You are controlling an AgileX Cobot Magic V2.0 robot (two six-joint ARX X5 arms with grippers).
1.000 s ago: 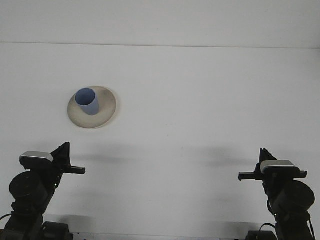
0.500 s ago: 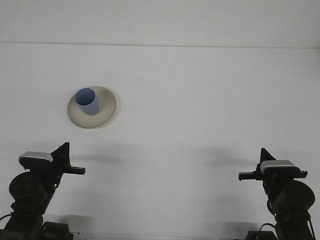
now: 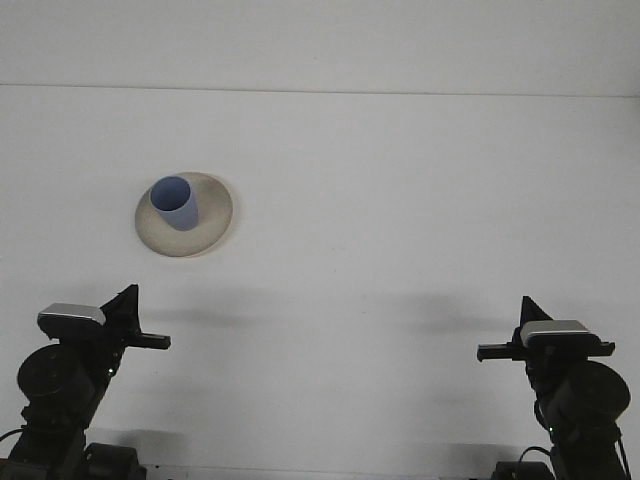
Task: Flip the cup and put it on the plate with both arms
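One blue cup (image 3: 176,203) stands on the plate (image 3: 212,228); each gripper's opening cannot be told

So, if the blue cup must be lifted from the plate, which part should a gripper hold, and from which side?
Grip the blue cup across its side wall, near the rim. It appears to stand upright on the plate, mouth open, so the wall is free all around. The left gripper is the nearer one, so I would come from the near left, above the plate's rim.
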